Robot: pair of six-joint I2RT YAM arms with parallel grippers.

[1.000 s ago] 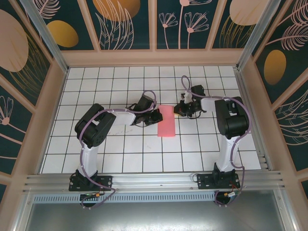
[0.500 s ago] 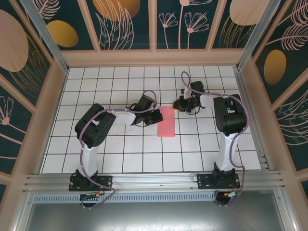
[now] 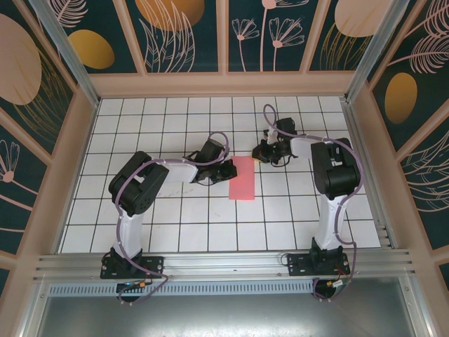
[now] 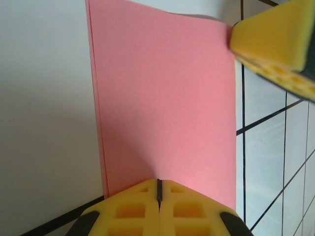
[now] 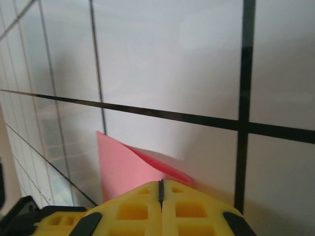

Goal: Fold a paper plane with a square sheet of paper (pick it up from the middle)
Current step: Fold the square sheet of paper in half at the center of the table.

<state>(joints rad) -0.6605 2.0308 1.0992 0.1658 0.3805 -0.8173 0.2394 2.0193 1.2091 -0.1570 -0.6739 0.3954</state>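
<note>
Count: one sheet of paper (image 3: 243,177), a pink-red rectangle lying flat at the middle of the white-tiled desk (image 3: 175,217); two arms, each with one gripper; the left arm bends at its elbow and reaches rightward, its left gripper (image 3: 228,170) at the paper's left edge, yellow pads (image 4: 133,211) pressed together with their tips on the paper's face, in from that edge; the right arm rises from its base and folds leftward, the right gripper (image 3: 259,154) at the paper's far right corner, pads likewise pressed together; whether either one pinches the paper is hard to tell; at that corner two layers show, slightly parted; each gripper's own pads hide part of the paper in its wrist view.
</note>
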